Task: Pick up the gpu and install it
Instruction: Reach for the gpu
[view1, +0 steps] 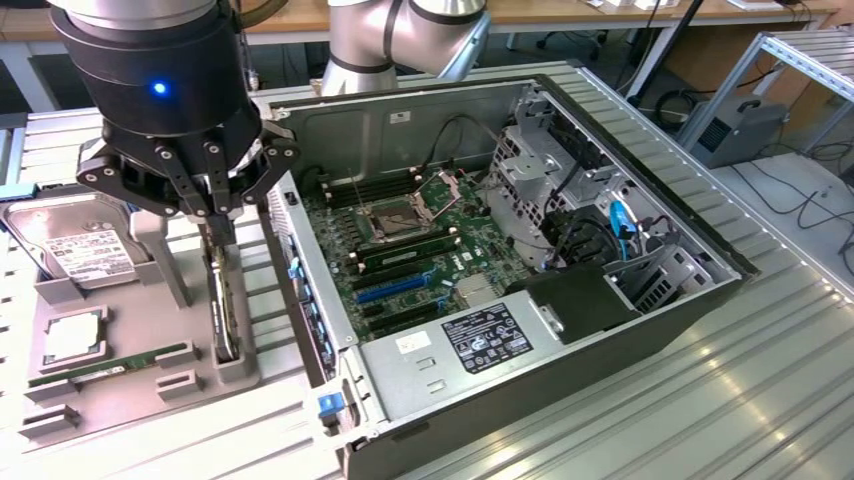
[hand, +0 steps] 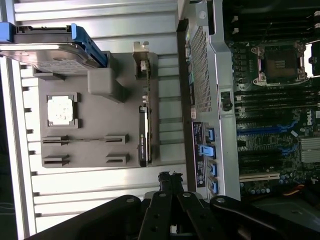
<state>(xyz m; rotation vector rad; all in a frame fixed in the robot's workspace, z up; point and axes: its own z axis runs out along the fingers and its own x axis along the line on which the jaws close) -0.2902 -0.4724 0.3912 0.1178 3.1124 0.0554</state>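
the step in hand looks like the approach for the pick. the gpu (view1: 224, 300) stands on its long edge in a narrow slot of the grey holder (view1: 127, 410) and has not been lifted. to do this well, i'd judge, the jaws have to part just enough to straddle the card's thin upper edge. they should line up with its length and settle over the black cooler part rather than the silver bracket end. the pull should then be straight up, so the card doesn't bind on the slot walls.

from the exterior view's left, the hard drive (view1: 74, 250) leans in its cradle at the far left of the holder. the cpu (view1: 74, 340) lies flat nearer the camera, and the ram stick (view1: 107, 368) sits in a groove just beside it. to their right is the gpu's slot, on the holder's right edge. it is just beside the open computer case (view1: 387, 120), and the motherboard (view1: 414, 240) lies further right inside that case.

the gripper (view1: 214, 213) hangs over the gpu's upper edge with its fingertips pressed together and nothing between them. in the wrist view the gripper (hand: 170, 176) has its tips meeting in a point, and the gpu (hand: 145, 135) is seen edge-on past them in the holder (hand: 100, 120). whether the tips touch the card i cannot tell.
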